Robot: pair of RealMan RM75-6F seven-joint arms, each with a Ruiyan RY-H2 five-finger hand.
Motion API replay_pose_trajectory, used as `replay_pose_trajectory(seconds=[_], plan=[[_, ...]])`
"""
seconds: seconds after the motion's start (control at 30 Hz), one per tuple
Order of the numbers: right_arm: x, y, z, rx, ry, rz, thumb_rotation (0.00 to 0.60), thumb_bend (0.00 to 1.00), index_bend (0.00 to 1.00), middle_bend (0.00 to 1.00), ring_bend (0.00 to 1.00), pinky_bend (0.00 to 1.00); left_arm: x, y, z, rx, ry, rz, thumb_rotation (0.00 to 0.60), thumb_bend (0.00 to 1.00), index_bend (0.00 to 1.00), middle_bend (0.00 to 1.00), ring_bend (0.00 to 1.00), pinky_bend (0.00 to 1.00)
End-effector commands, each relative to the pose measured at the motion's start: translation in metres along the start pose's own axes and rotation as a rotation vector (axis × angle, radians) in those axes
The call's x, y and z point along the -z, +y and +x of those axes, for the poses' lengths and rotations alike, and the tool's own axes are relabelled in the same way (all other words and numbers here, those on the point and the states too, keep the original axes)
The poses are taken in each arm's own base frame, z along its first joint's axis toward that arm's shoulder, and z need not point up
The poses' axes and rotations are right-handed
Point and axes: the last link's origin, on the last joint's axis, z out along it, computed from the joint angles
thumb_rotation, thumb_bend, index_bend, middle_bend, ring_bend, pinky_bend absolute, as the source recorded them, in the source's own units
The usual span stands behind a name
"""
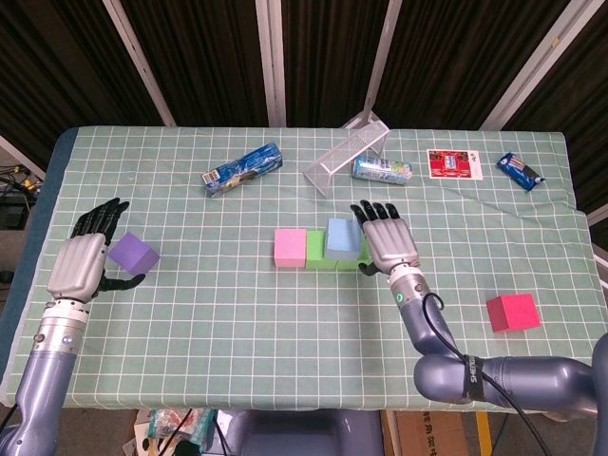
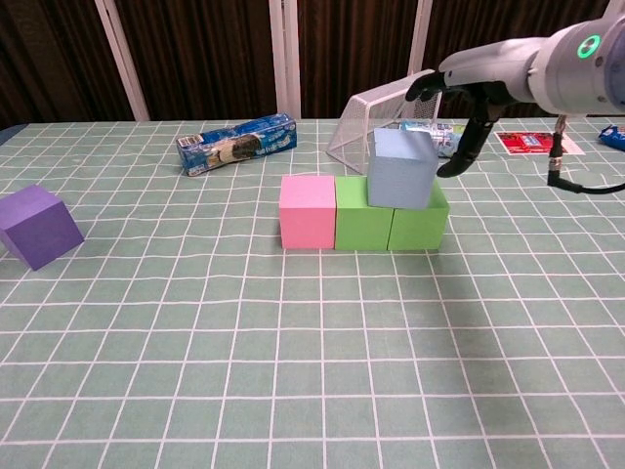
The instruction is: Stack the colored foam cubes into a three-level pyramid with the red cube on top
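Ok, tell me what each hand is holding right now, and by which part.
Nothing is held. The right hand is open beside the light blue cube, clear of it. The left hand is open next to the purple cube, not gripping it.

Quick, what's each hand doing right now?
Left hand: open, beside the purple cube, not gripping it.
Right hand: open, holding nothing, off the blue cube.

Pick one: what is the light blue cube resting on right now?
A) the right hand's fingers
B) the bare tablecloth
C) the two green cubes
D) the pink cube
C: in the chest view the light blue cube sits on top of the two green cubes, straddling their seam, while the right hand is off to its side, open and clear of it.
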Motion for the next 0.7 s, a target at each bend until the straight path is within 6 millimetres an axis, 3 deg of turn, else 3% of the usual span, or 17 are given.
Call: replay_pose_trajectory(seconds=[0.03,0.3,0.53,0.7], plan=[[0.034,0.049,0.005,-0.015,0.118,-0.063,0.6,0.26,0.0,0.0,0.0,0.0,0.0,-0.002,0.002,-0.002,0.012,0.006,0.6,0.11,0.0,0.0,0.01,0.03],[0.084,0.118,-0.006,-0.063,0.184,-0.156,0.6,0.26,0.0,0.0,0.0,0.0,-0.001,-0.002,0.001,-0.014,0.031,0.002,0.6,0.11,0.0,0.0,0.01,0.03],[0.109,0.166,-0.018,-0.022,0.218,-0.239,0.6,0.26,0.0,0.0,0.0,0.0,-0.002,0.0,-0.01,-0.04,0.016,-0.001,0.6,0.11,0.0,0.0,0.01,0.03],[0.119,0.19,-0.03,-0.05,0.239,-0.269,0.6,0.26,0.0,0.0,0.0,0.0,-0.004,0.0,-0.016,-0.088,-0.006,-0.008,0.6,0.08,0.0,0.0,0.01,0.03]])
